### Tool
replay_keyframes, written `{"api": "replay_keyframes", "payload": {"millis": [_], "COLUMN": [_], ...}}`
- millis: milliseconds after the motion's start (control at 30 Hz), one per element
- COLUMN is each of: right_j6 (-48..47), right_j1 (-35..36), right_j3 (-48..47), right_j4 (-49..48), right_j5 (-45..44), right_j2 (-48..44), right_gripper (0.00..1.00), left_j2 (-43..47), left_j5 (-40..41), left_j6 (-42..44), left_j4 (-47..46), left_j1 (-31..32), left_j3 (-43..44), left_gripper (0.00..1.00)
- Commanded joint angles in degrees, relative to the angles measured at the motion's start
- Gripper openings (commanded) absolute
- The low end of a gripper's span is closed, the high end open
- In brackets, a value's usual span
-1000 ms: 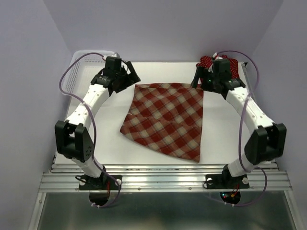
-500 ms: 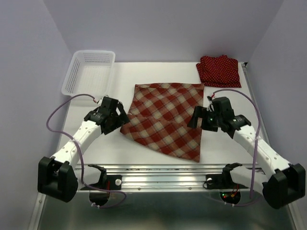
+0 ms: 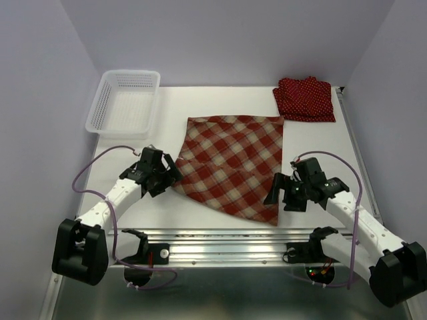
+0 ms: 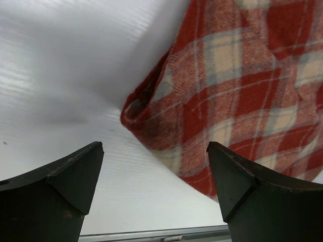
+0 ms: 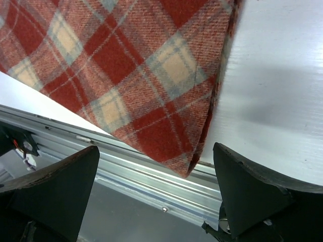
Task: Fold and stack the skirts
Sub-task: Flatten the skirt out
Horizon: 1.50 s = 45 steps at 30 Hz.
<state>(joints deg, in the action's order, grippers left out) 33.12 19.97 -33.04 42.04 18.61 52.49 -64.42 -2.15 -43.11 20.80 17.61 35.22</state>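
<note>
Woven plaid skirt [image 3: 233, 167] (trapezoid, flat), left pincer [image 3: 169, 175] agape, right pincer [image 3: 283, 195] agape, both empty.

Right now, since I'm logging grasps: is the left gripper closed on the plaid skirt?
No, the left gripper is open, with a corner of the plaid skirt lying free ahead of it.

Lab test cell: my table [image 3: 220, 100] is boxed in by plain lilac walls [image 3: 220, 40]; an aluminium rail [image 3: 227, 248] runs along its near edge, where I am bolted.

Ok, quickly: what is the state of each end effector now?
Left end effector: open, holding nothing, by the plaid skirt.
Right end effector: open, holding nothing.
</note>
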Motion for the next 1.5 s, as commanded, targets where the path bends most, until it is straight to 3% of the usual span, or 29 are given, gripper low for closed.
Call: {"api": "replay_keyframes", "payload": {"millis": [0, 267, 400, 600, 633, 700, 733, 933, 1233, 1300, 1467], "right_j6": [1.0, 2.2, 2.6, 3.4, 3.5, 5.1, 5.5, 5.5, 1.9, -0.2, -1.3], "right_j1": [0.9, 2.8, 3.4, 3.9, 3.9, 3.9, 3.9, 0.3, -17.8, -22.4, -23.1], "right_j3": [1.2, 4.3, 4.3, 3.4, 2.2, -1.4, -2.9, -10.4, -14.6, -14.6, -13.3], "right_j4": [-2.1, -3.9, -7.1, -12.7, -12.8, -11.6, -11.3, -7.1, -10.5, -10.9, -12.9], "right_j5": [2.5, 5.6, 7.3, 10.9, 10.7, 5.8, 2.9, -9.0, -14.6, -14.6, -10.2], "right_j2": [0.4, 1.7, 3.5, 6.7, 7.8, 7.6, 7.2, 11.0, 18.7, 20.9, 23.2], "right_gripper": [1.0, 0.97, 0.86, 0.4, 0.24, 0.03, 0.01, 0.01, 0.01, 0.01, 0.01], "left_j2": [-1.0, -4.1, -4.5, -4.7, -4.9, -5.2, -5.2, -4.4, -2.9, -2.6, -2.5], "left_j5": [-1.5, -2.0, -2.4, -2.1, -2.1, -2.2, -2.1, -1.9, -3.9, -5.2, -8.8], "left_j6": [0.6, 1.4, 1.4, 1.9, 2.0, 2.2, 2.4, 3.7, 3.7, 3.5, 3.6], "left_j4": [-5.6, -8.5, -9.3, -9.4, -9.3, -9.0, -8.8, -7.5, -8.0, -9.5, -14.4], "left_j1": [0.0, -0.2, -0.2, -0.5, -0.6, -0.7, -0.8, -1.6, -2.0, -2.0, -1.9], "left_j3": [-0.1, -0.7, -0.6, -0.1, 0.1, 0.4, 0.6, 1.3, -0.2, -1.2, -3.2], "left_gripper": [0.96, 0.96, 0.97, 0.99, 0.99, 0.99, 0.99, 0.99, 0.99, 0.99, 0.99]}}
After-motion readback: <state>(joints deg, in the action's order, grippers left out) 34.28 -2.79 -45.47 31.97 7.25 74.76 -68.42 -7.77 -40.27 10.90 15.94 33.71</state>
